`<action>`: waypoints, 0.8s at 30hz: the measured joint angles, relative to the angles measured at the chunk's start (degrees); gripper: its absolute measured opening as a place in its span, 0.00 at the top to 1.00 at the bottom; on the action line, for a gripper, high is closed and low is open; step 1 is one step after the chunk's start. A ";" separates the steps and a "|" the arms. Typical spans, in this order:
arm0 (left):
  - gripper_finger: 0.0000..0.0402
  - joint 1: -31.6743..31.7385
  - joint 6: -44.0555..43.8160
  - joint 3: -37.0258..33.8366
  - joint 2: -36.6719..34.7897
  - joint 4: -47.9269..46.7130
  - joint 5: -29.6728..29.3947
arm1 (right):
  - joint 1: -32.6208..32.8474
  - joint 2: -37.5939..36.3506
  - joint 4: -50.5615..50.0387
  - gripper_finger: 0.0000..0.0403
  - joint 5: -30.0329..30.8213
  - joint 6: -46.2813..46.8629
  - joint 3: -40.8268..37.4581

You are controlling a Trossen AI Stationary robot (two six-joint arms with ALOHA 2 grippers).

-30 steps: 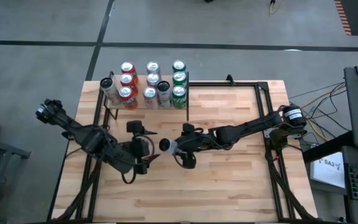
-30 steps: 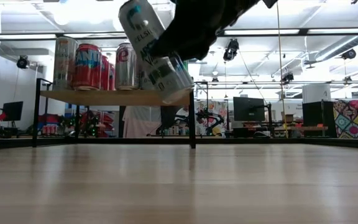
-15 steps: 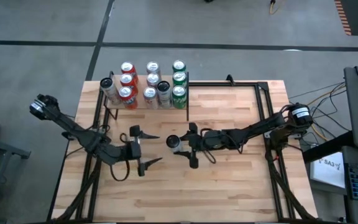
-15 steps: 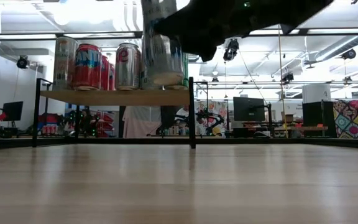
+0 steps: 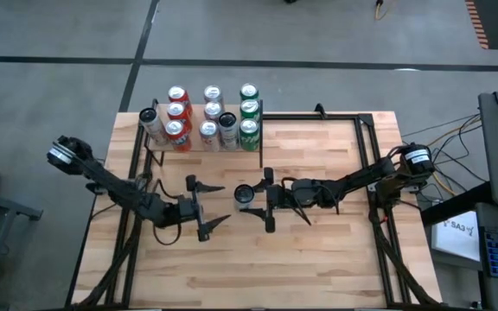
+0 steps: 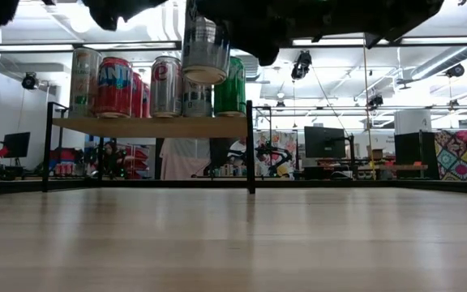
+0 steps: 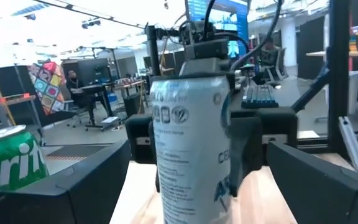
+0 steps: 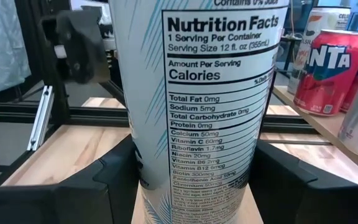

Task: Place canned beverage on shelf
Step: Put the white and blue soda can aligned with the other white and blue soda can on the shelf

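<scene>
While the right end effector (image 5: 258, 197) grips a white can (image 5: 244, 193) upright, the left end effector (image 5: 204, 207) gapes empty.

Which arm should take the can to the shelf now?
The left. The right end effector already grips the can upright above the table, in front of the shelf. The left end effector is open and empty beside it.
</scene>
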 joint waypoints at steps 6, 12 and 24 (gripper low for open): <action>0.10 1.41 0.41 1.07 6.85 7.73 0.89 | 0.00 0.04 -0.08 0.43 -0.02 0.04 0.13; 0.10 3.55 0.48 4.16 10.73 8.07 1.32 | 0.12 0.04 -0.24 0.43 -0.02 0.15 0.15; 0.15 6.12 -1.76 6.62 13.43 7.77 5.10 | 0.13 0.13 -1.37 0.43 -0.04 0.55 0.15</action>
